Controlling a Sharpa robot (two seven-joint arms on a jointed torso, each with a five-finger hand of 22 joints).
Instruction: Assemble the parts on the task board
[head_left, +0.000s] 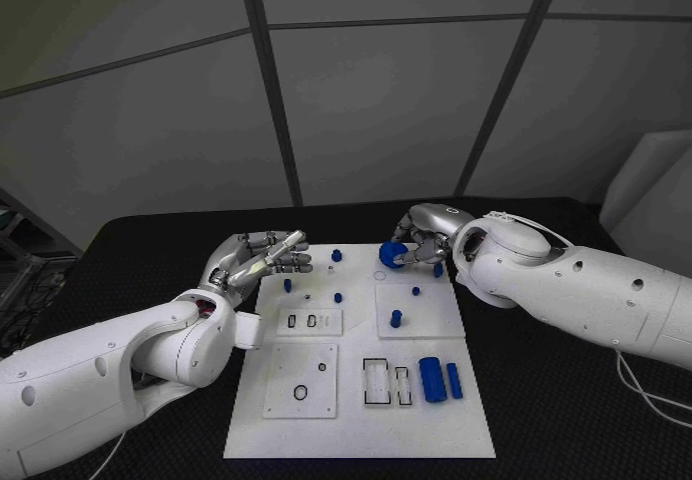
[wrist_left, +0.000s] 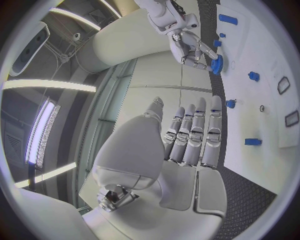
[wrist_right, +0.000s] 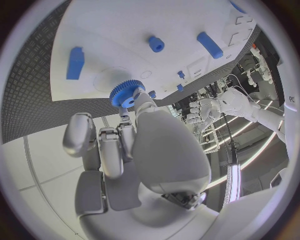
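Note:
The white task board (head_left: 361, 410) lies in the middle of the table. My right hand (head_left: 421, 238) pinches a blue gear (head_left: 392, 254) just above the board's far edge; the right wrist view has the gear (wrist_right: 127, 93) at my fingertips (wrist_right: 140, 100), next to a round recess (wrist_right: 109, 77) in the board. Whether it touches the board I cannot tell. My left hand (head_left: 263, 258) hovers beside the board's far left corner, holding nothing; its fingers (wrist_left: 194, 135) are stretched out in the left wrist view. That view also has the gear (wrist_left: 217, 63).
Small blue pegs (head_left: 338, 297) stand on the board's far half, one (head_left: 395, 319) near its middle. Two blue cylinders (head_left: 431, 379) lie near the right edge beside rectangular slots (head_left: 376, 381). Black table (head_left: 577, 420) surrounds the board.

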